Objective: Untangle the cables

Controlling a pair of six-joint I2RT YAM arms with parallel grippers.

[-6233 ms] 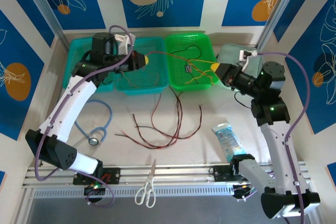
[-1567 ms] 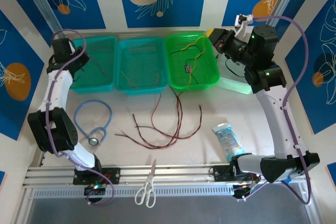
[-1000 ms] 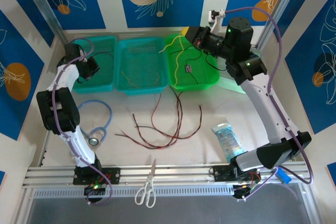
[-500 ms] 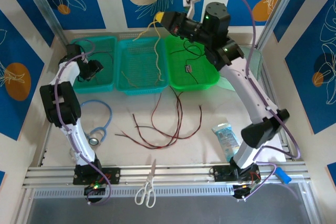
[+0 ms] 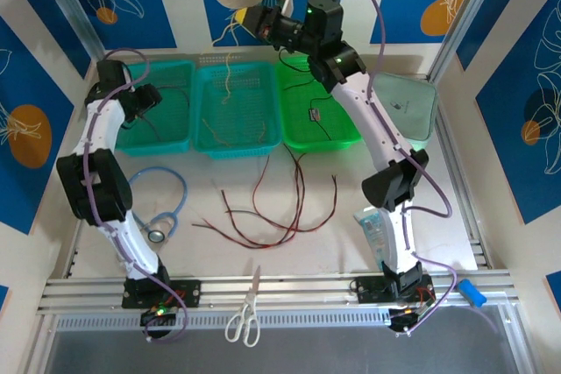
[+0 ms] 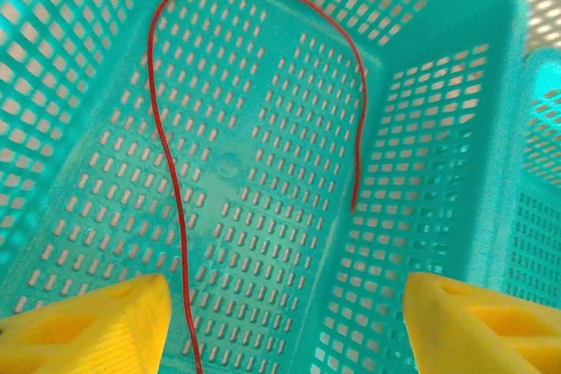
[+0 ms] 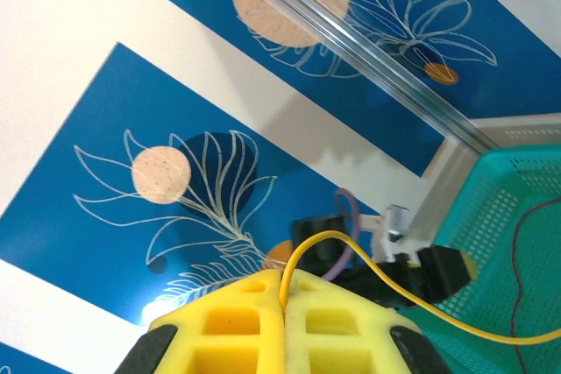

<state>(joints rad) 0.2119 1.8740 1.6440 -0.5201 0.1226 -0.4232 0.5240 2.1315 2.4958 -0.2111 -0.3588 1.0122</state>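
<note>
- The left claw [image 6: 287,304] stands with its yellow fingers [image 6: 96,321] spread apart, and nothing is held between them.
- Straight beneath that claw, a red cable [image 6: 166,172] lies on the floor of the left teal basket [image 6: 421,129], bent in a tall arch (one leg runs down just beside one finger, the other ends short, partway toward the other finger).
- The right claw [image 7: 285,304] is raised high near the back wall, its fingers pressed together on a yellow cable [image 7: 285,271].
- From this claw's tips the yellow cable loops outward. In the top view its tail dangles below the claw, over the middle teal basket [image 5: 250,142].
- Lower than the right claw, toward its own arm's side, the green basket [image 5: 342,137] holds a dark cable [image 5: 313,115].
- Loose red and dark cables [image 5: 263,216] lie curled on the surface [image 5: 333,234], well apart from both claws, nearer the arm bases.
</note>
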